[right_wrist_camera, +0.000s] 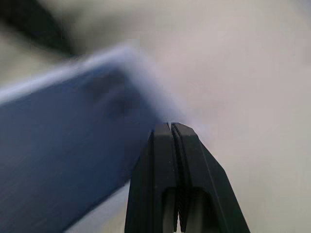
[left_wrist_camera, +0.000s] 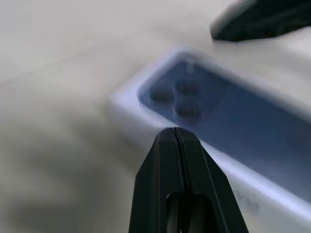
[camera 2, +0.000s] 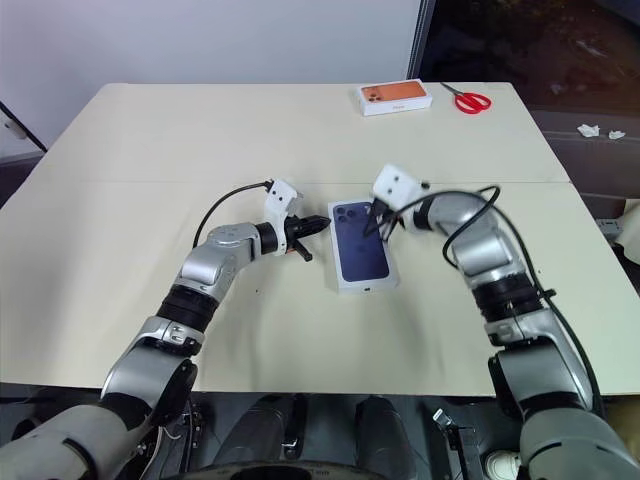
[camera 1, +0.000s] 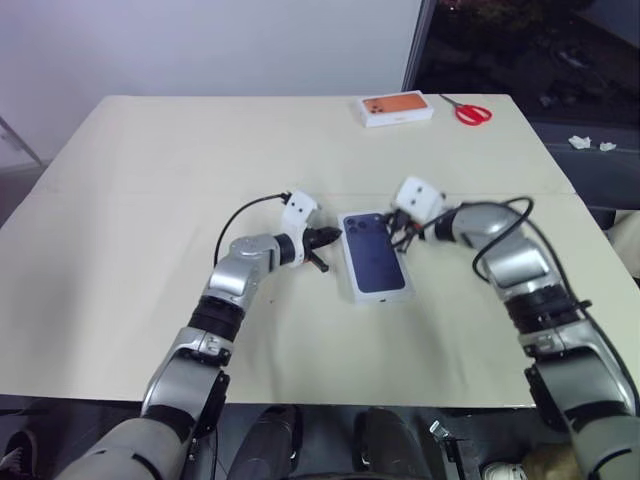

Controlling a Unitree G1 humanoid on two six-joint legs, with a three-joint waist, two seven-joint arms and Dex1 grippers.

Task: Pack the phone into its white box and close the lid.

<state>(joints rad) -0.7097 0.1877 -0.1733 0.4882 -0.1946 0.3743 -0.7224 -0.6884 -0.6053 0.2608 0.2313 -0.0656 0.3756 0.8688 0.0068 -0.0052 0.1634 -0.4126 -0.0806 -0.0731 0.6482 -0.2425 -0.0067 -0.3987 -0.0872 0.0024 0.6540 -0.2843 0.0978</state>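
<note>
The white box lies in the middle of the table. On top of it is the lid, whose face shows a dark blue phone with a camera cluster at its far left corner. The phone itself is hidden. My left gripper is shut with nothing in it, its tip at the box's far left corner. My right gripper is shut too and holds nothing, its tip at the far right corner. The left wrist view has the shut fingers just short of the lid's edge.
An orange-topped white box and red-handled scissors lie at the table's far right edge. The cream table is bare around the box on all sides. Dark floor lies beyond the right edge.
</note>
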